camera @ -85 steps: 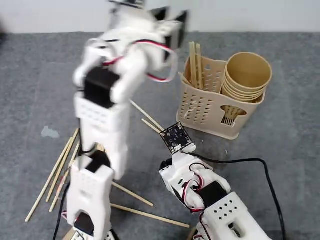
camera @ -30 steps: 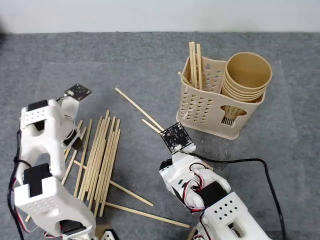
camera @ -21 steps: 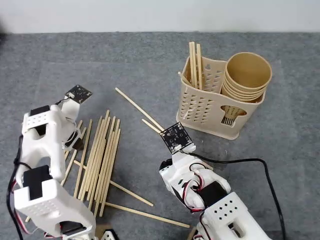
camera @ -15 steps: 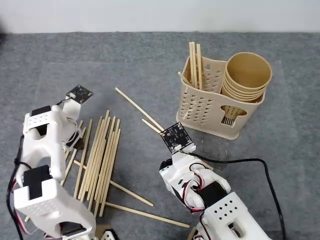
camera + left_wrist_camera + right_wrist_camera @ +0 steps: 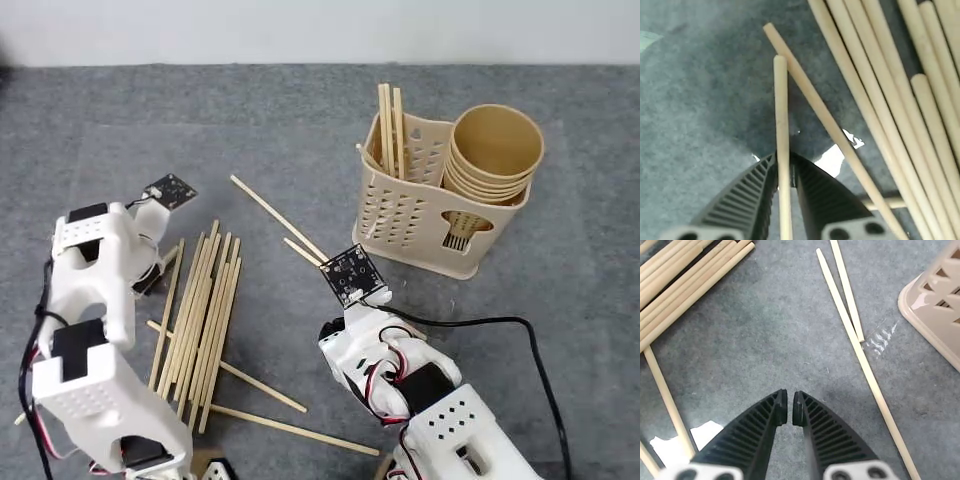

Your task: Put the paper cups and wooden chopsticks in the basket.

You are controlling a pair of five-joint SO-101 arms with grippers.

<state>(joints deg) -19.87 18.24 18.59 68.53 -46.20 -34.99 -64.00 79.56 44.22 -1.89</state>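
Note:
A tan slotted basket (image 5: 410, 215) stands at the back right, holding a stack of paper cups (image 5: 495, 150) and a few upright wooden chopsticks (image 5: 390, 120). A pile of chopsticks (image 5: 200, 310) lies at the left. My left gripper (image 5: 784, 159) is low at the pile's left edge, shut on one chopstick (image 5: 781, 110) that sticks out past its fingertips. My right gripper (image 5: 790, 401) is shut with nothing in it, just above the mat near two loose chopsticks (image 5: 845, 305) in front of the basket corner (image 5: 935, 315).
A long loose chopstick (image 5: 275, 215) lies between the pile and the basket. Two more (image 5: 290, 427) lie at the front between the arms. A black cable (image 5: 500, 322) runs from the right arm (image 5: 390, 365) across the mat.
The left arm has come down from above the basket to the pile. Over the last second its wrist has shifted slightly to the right. The right arm has not moved.

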